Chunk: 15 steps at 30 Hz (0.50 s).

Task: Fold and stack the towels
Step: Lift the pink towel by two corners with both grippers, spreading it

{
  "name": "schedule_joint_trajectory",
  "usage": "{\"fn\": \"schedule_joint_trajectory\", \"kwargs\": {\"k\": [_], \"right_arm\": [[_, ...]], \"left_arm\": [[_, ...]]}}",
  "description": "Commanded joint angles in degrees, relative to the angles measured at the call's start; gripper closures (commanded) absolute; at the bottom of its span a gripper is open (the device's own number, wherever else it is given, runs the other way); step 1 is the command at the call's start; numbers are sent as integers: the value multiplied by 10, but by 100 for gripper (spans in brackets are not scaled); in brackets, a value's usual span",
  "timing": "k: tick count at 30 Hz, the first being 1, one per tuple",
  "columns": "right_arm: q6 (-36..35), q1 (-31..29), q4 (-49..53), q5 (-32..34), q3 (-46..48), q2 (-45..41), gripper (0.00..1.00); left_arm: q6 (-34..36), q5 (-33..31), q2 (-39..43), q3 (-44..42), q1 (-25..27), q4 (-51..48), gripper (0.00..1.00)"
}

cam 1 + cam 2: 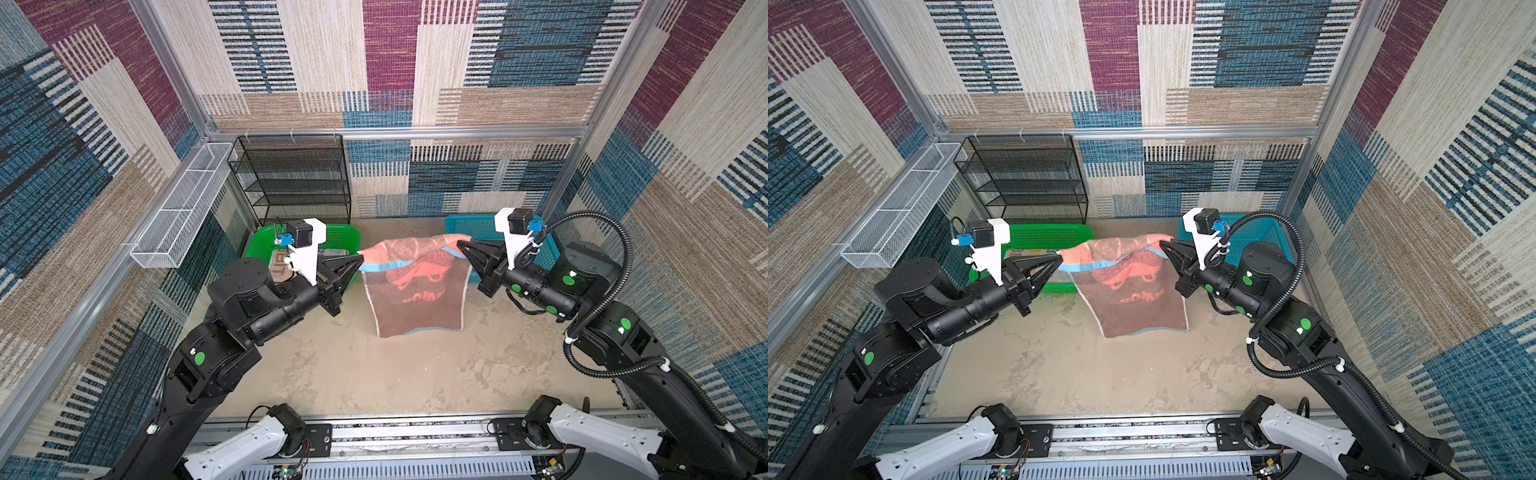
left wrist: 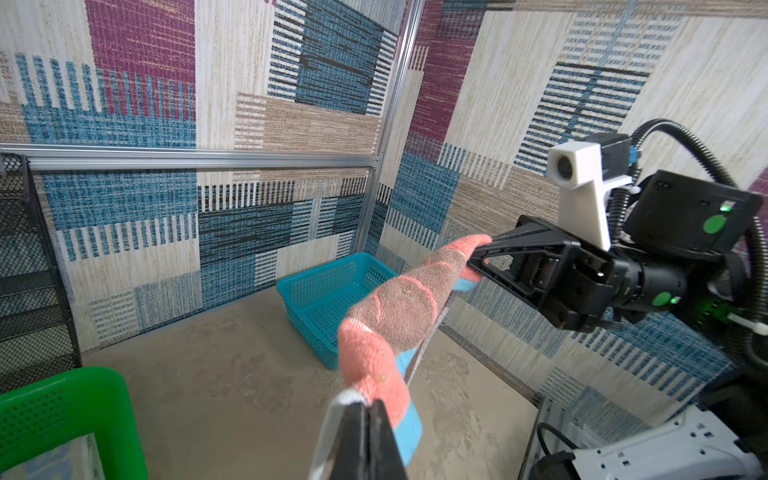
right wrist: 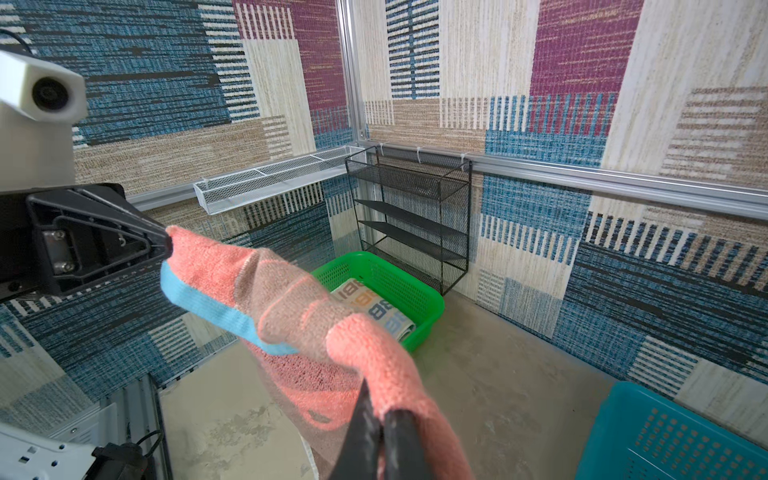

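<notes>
A coral towel [image 1: 415, 286] with a blue border hangs in the air between both grippers, its lower edge clear of the table in both top views [image 1: 1138, 291]. My left gripper [image 1: 360, 261] is shut on its left top corner, my right gripper [image 1: 460, 245] is shut on its right top corner. The top edge sags rolled between them [image 2: 399, 307] [image 3: 299, 316]. The left gripper [image 2: 368, 405] and the right gripper [image 3: 382, 409] each pinch the cloth. A whitish towel with orange and blue letters [image 3: 374, 307] lies in the green basket [image 3: 419, 286].
The green basket [image 1: 340, 237] stands at the back left, under my left arm. A blue basket [image 1: 469, 228] stands at the back right, behind my right gripper. A black mesh rack [image 1: 295, 178] stands against the back wall, a white wire tray [image 1: 178, 212] hangs on the left wall.
</notes>
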<state>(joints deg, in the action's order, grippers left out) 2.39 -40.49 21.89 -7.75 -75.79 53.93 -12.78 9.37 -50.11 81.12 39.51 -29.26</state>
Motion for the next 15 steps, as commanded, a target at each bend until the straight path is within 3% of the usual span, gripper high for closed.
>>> {"fn": "schedule_joint_trajectory", "kwargs": {"k": [1,15], "right_arm": [[12,0,-33,-11,4,-11,100],[17,0,-52,148,33,32,100]], "left_arm": [[-17,7,8,-1,0,19,100],[9,-132,-22,-8,0,2,100]]}}
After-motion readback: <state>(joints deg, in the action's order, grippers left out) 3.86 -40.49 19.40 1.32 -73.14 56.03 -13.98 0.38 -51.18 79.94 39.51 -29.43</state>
